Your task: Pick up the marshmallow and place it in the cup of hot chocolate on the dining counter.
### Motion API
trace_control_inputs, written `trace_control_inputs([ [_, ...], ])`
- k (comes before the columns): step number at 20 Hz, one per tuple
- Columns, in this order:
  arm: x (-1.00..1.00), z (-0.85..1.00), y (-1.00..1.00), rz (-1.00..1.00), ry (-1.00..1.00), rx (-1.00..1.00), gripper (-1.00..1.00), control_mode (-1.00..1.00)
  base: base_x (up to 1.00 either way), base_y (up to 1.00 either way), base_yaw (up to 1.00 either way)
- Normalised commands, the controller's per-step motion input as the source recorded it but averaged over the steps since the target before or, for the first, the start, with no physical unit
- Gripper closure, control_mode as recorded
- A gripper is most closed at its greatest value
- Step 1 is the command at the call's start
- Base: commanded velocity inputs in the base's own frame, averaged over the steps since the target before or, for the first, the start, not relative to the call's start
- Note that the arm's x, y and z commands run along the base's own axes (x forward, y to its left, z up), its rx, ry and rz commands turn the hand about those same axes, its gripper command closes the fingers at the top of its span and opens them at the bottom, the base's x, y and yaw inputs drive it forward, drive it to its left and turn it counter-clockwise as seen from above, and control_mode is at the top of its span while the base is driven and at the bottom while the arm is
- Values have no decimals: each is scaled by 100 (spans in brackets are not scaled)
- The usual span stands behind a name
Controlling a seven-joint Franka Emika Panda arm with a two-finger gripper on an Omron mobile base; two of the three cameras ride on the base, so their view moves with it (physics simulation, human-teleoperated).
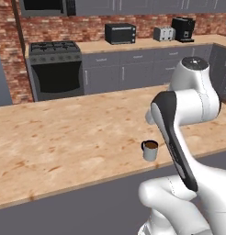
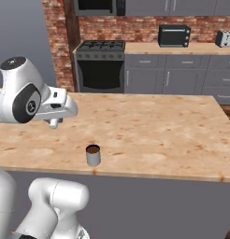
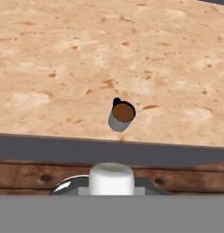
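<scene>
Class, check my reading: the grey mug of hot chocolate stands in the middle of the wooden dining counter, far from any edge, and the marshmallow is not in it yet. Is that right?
One detail is wrong. The cup of hot chocolate stands close to the near edge of the dining counter, not in the middle, as the right base view shows. The rest holds: the marshmallow is not in it yet, as the hand view shows.

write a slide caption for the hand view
Marshmallow held at the gripper, above the floor, short of the hot chocolate cup near the dining counter edge.
</scene>
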Motion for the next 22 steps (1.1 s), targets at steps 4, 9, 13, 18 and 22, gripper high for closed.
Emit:
trace_control_inputs([
  [4,16,-6,0,0,8,0,100,-100,0,0,0],
  [9,51,-3,0,4,20,0,100,-100,0,0,0],
  [13,47,-8,0,12,19,0,100,-100,0,0,0],
  [18,43,-21,-8,11,18,0,100,-100,0,0,0],
  [22,20,-35,-6,8,3,0,100,-100,0,0,0],
])
